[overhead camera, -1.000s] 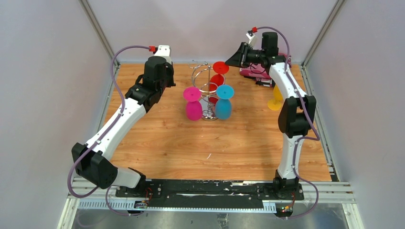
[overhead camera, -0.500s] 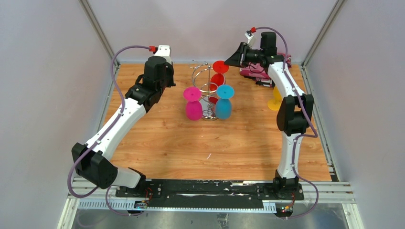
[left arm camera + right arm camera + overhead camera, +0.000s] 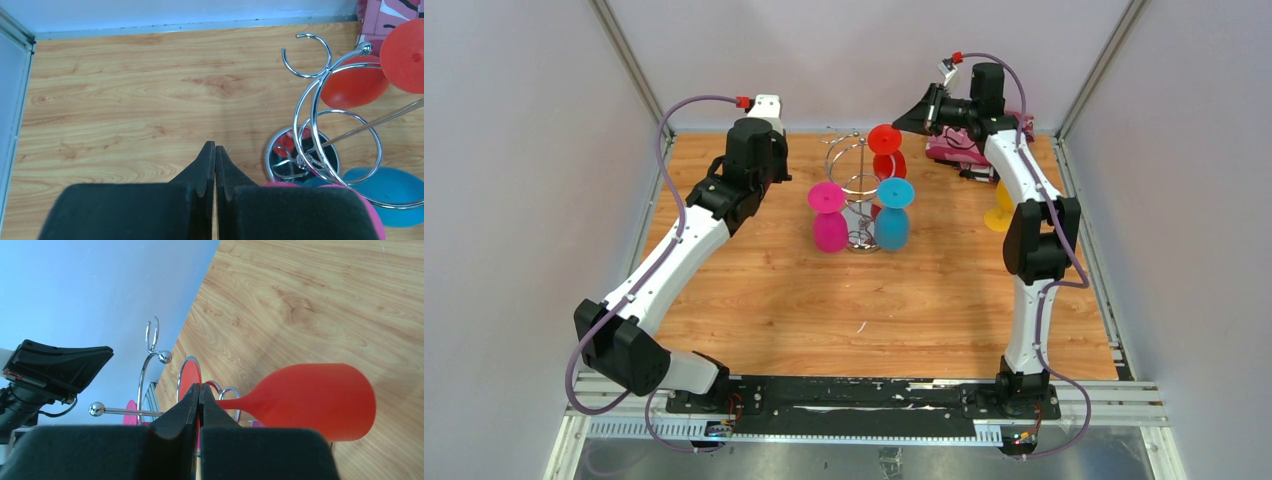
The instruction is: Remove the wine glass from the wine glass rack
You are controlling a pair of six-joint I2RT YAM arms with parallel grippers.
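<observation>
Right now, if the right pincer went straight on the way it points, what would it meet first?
Most likely the red wine glass: its stem and foot sit just past the shut tips of the right pincer. Whether they already touch, I cannot tell.

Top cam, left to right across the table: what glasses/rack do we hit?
In order: magenta plastic wine glass → shiny chrome wire rack → blue plastic wine glass → yellow wine glass by the right edge. Left out: red wine glass, overlapping the rack and blue glass.
</observation>
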